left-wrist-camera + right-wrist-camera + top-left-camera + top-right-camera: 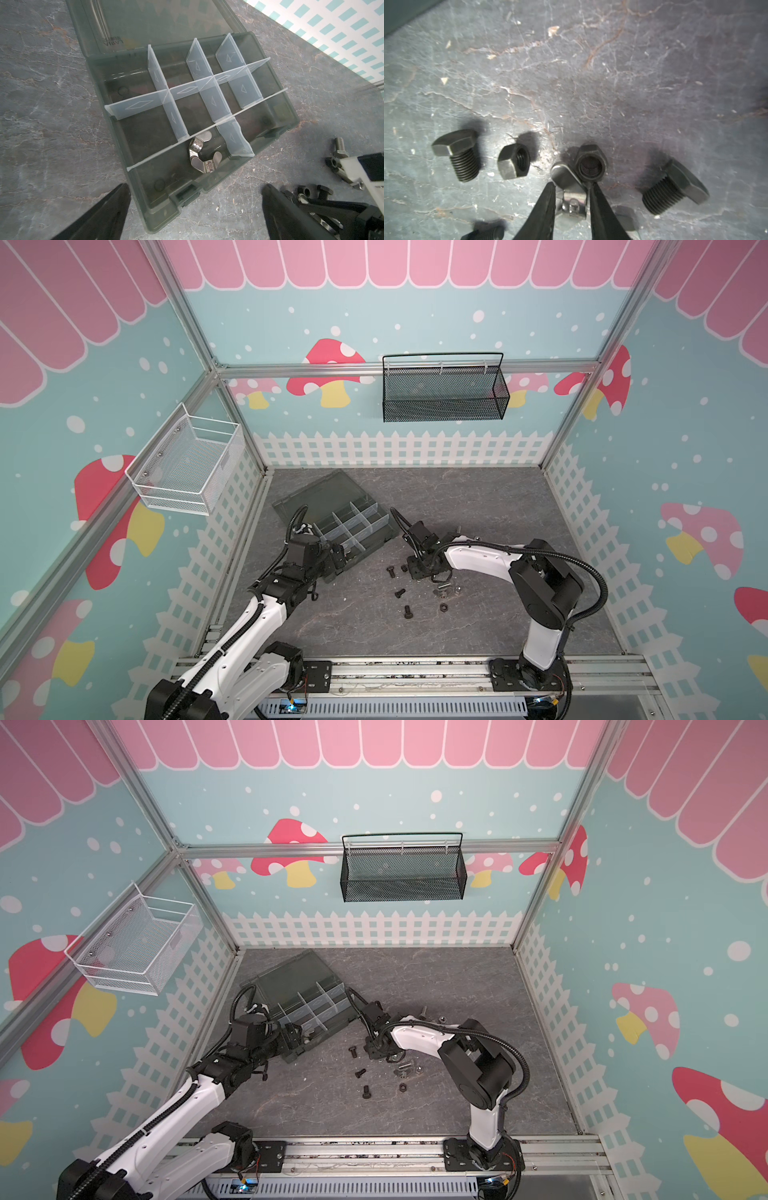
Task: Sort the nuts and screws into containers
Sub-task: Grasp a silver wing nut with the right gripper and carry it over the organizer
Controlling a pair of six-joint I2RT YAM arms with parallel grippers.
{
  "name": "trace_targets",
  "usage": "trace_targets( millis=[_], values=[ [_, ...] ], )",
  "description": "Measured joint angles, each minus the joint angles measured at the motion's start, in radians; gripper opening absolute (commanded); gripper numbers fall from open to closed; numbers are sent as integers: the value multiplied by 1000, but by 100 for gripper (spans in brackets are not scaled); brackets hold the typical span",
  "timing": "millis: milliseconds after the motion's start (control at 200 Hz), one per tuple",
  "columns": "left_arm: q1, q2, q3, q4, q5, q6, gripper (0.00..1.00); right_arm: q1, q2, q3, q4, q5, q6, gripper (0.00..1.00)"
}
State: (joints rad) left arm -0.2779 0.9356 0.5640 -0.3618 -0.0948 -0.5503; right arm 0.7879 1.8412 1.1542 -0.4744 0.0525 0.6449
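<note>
A wing nut (574, 197) is pinched by the right gripper (572, 184); the left gripper (196, 185) is held open near the box (158, 216).

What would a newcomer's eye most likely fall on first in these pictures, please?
Probably the right gripper, pinching a silver wing nut on the grey table among scattered black hex bolts and hex nuts. Next, the open organizer box before the wide-open left gripper, with two wing nuts in the compartment nearest that gripper.
</note>
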Motion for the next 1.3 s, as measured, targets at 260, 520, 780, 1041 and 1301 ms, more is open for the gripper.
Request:
trace_targets(
  millis=[260,520,780,1041,1301],
  values=[
    [1,1,-1,0,0,-2,100,12,11,5,5,-2,0,27],
    [2,-1,-8,0,0,-12,100,13,16,-1,6,5,3,32],
    [3,-43,-15,0,-10,-23,100,24,16,-2,6,32,8,20],
    [3,-75,-21,-1,-28,-32,100,31,16,-2,6,43,-5,5],
    [5,-89,-39,0,-52,-54,99,32,0,5,-28,54,-21,0]
  ],
)
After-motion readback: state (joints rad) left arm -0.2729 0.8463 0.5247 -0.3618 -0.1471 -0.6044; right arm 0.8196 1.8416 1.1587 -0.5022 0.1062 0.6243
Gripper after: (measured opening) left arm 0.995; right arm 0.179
